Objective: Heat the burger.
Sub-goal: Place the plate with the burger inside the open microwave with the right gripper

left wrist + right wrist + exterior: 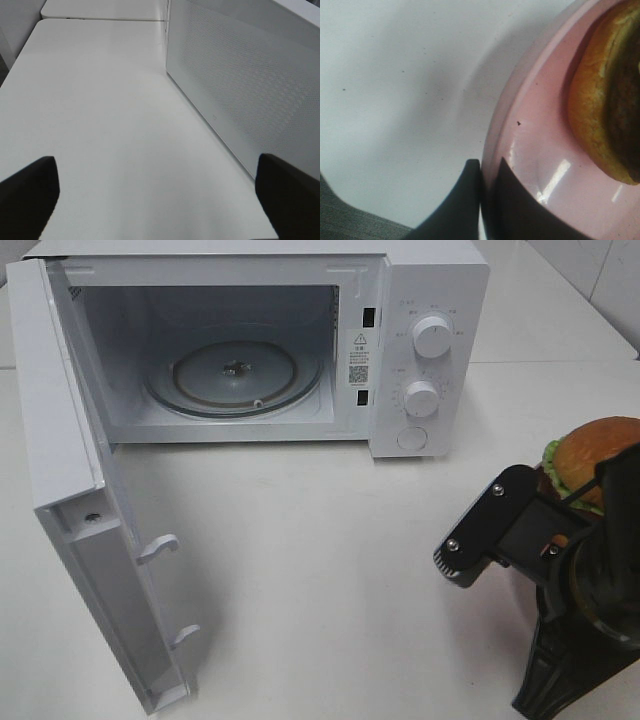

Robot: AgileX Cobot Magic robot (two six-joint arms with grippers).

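Note:
The burger (597, 453), with its golden-brown bun and green lettuce, sits at the table's right edge, partly hidden behind my right arm (560, 560). The right wrist view shows the burger (605, 100) resting on a pink plate (540, 145). My right gripper (487, 197) is shut on that plate's rim, one finger on the outside and one on the inside. My left gripper (156, 167) is open with nothing between its fingers, hovering over bare table beside the outer face of the microwave door (240, 90). It does not appear in the exterior high view.
A white microwave (430, 300) stands at the back with its door (60, 440) swung wide open to the left. Its glass turntable (235, 375) is bare. Two knobs sit on the right panel. White table (320, 570) stretches between microwave and burger.

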